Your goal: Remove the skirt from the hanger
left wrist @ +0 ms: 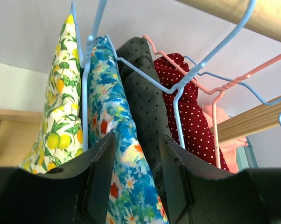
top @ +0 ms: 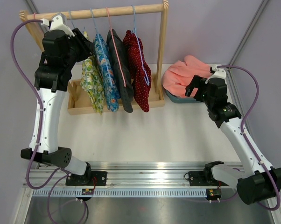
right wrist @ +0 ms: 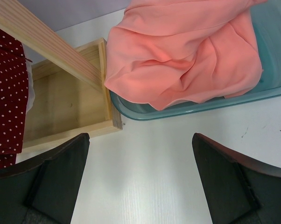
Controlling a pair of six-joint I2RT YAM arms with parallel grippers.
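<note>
The blue floral fabric skirt (left wrist: 119, 121) hung straight down from the round wooden rail (top: 98, 11) on a pale blue wire hanger (left wrist: 178, 116), second garment from the rail's left end. The left gripper (left wrist: 138, 140), fingers apart, was still short of its upper folds just under the rail; the right gripper (right wrist: 140, 140), likewise spread, hovered well beyond the rail's right end

Bright, even overhead light; soft shadows on bench (top: 178, 126); glare on metal rail (top: 150, 166); wrist-view foregrounds dark, slightly soft.

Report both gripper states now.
Left gripper: open, holding nothing.
Right gripper: open, holding nothing.
</note>
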